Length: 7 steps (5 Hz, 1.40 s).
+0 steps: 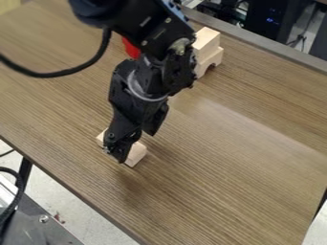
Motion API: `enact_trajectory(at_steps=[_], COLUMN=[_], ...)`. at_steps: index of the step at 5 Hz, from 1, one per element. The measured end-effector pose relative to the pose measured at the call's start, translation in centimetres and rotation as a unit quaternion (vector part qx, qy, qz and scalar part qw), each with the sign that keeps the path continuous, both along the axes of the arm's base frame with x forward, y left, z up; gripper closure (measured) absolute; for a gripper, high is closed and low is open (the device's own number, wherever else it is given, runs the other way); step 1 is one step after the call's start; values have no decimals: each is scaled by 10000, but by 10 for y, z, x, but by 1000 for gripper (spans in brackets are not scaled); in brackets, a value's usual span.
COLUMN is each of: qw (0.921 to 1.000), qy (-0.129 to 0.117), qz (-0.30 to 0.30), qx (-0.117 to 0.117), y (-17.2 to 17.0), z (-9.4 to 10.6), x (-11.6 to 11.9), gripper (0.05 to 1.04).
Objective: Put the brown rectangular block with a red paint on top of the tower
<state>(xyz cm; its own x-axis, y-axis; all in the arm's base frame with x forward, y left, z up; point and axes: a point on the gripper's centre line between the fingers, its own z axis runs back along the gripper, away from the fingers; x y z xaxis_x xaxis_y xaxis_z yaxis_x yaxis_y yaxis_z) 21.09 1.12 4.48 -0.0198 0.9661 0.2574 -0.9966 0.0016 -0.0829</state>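
black jaws parted at pale wooden block [136,154], contact unclear

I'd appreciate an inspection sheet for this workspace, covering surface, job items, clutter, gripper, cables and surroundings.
Surface: brown wood-grain table; no damage seen.
Job's things: light wooden block under the gripper, partly hidden, no red paint visible on it; low tower of plain wood near the far edge, an arched piece at its base.
Clutter: red object partly behind the arm, identity unclear.
Gripper: black gripper down over the block, fingers apart.
Cables: thick black cable loops beside the arm; another runs off the table at lower left.
Surroundings: dark equipment with blue lights beyond the far edge; pale floor.
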Motion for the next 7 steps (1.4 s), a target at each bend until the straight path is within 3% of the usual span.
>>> enact_trajectory(at_steps=[3,5,6,7], qw=[9995,9980,9957,9970], qy=[93,225,251,355], qz=[285,494,656,363], qx=[-74,-323,-603,-588], y=[11,14,16,17], z=[-6,-15,-17,-16], x=[6,0,-2,-3], gripper=[83,83,140,420])
